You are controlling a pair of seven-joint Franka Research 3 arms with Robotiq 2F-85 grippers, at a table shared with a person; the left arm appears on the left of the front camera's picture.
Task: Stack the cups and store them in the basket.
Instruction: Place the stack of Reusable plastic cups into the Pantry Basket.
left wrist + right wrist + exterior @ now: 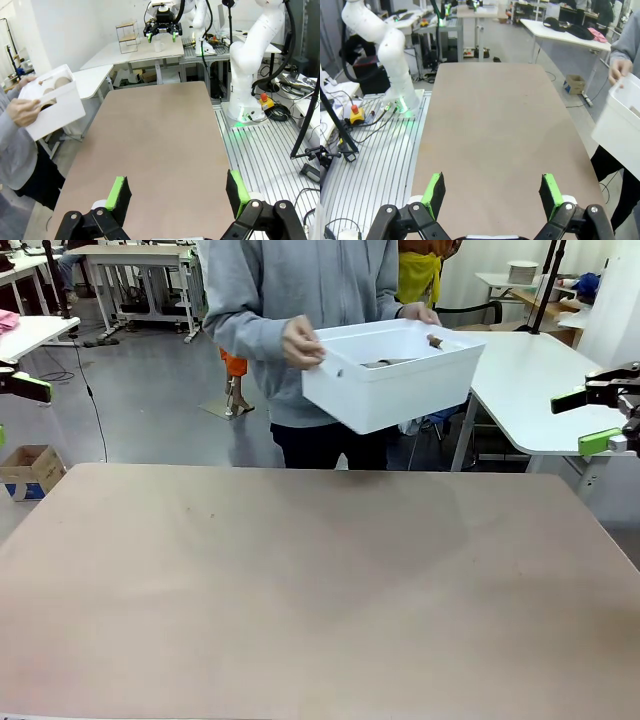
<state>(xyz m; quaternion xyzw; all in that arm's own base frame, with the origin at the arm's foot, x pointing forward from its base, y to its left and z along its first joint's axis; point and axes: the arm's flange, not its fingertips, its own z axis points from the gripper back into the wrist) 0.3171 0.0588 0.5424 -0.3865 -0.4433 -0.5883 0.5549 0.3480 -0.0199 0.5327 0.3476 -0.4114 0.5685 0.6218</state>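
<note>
Tilting toward the robot's side, the basket [395,380] is being held in the air by the person at the far edge of the table [320,590], well clear of its surface. It is being gripped at both short sides: one hand [301,343] is clasping the end at picture left in the front view, and the other hand [420,313] is resting on the far rim. Cups [400,358] are lying inside the basket; brown rims and walls are showing above its near wall, and in the left wrist view a few tan shapes [54,85] are being seen through its open top, though how many there are cannot be told. In the right wrist view only a corner of the basket [620,130] is being shown at the picture's right edge, with a hand [619,67] just above it.

The tan tabletop is lying bare between the basket and the robot.

The left gripper [177,192] is being held above the near end of the table with its jaws wide apart and nothing between the green pads [118,192]. The right gripper [491,194] is likewise being held over the table with jaws spread and nothing grasped. In the front view the right gripper's green pads [598,442] are showing at the right edge, and a green pad [32,388] of the left one at the left edge, both well apart from the basket.
</note>
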